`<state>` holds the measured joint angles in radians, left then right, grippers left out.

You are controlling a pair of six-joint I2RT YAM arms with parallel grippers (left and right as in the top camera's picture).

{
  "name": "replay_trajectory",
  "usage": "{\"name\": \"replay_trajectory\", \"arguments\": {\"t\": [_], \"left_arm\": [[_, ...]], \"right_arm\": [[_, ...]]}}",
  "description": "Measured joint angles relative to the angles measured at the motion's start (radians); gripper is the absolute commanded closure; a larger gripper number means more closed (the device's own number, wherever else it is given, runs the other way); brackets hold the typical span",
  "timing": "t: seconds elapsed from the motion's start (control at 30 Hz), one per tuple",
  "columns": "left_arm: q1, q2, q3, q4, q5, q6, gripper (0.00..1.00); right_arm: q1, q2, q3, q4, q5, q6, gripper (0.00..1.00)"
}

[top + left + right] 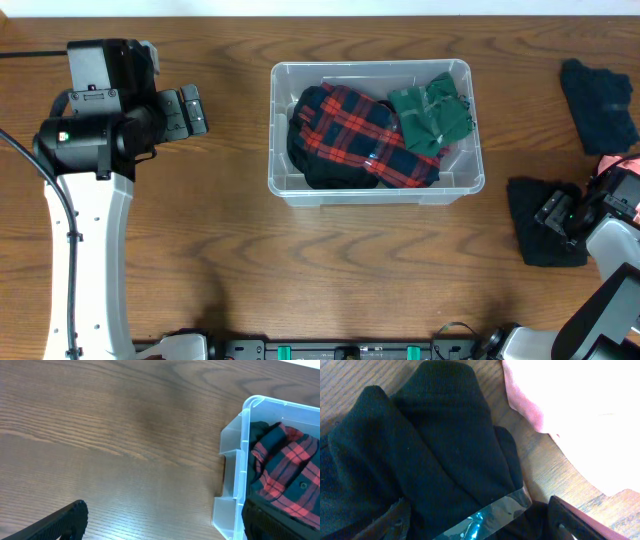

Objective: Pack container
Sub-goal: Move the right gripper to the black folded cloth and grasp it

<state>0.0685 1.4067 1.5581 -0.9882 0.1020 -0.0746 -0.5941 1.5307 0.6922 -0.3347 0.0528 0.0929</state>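
Note:
The clear plastic container (375, 192) stands mid-table and holds a red and navy plaid shirt (355, 130) and a green garment (432, 112). My left gripper (192, 110) is open and empty, to the left of the container. In the left wrist view its fingers (165, 527) straddle bare table, with the container's corner (242, 455) and the plaid shirt (287, 470) at the right. My right gripper (560, 213) is open over a black garment (540, 240) at the right. In the right wrist view its fingers (480, 527) straddle that garment (435, 450), which has a clear tape band.
A dark navy garment (597, 100) lies at the far right back. A pink cloth (570, 410) lies beside the black garment, and shows in the overhead view (618, 166) near the right arm. The table is brown wood.

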Motion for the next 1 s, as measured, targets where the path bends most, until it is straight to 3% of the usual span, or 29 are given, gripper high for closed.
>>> {"name": "replay_trajectory", "arguments": {"t": [0.47, 0.63, 0.73, 0.8, 0.93, 1.0], "left_arm": [[0.0, 0.0, 0.0, 0.0, 0.0, 0.0, 0.02], [0.0, 0.0, 0.0, 0.0, 0.0, 0.0, 0.02], [0.0, 0.0, 0.0, 0.0, 0.0, 0.0, 0.02], [0.0, 0.0, 0.0, 0.0, 0.0, 0.0, 0.02], [0.0, 0.0, 0.0, 0.0, 0.0, 0.0, 0.02], [0.0, 0.0, 0.0, 0.0, 0.0, 0.0, 0.02]], "right_arm": [[0.0, 0.041, -0.021, 0.122, 0.008, 0.054, 0.14], [-0.015, 0.076, -0.004, 0.138, -0.049, 0.066, 0.21], [-0.032, 0.097, 0.001, 0.153, -0.121, 0.076, 0.34], [-0.039, 0.107, 0.002, 0.167, -0.171, 0.078, 0.48], [-0.04, 0.116, 0.003, 0.184, -0.246, 0.075, 0.87], [-0.041, 0.117, 0.005, 0.191, -0.266, 0.076, 0.98]]}}
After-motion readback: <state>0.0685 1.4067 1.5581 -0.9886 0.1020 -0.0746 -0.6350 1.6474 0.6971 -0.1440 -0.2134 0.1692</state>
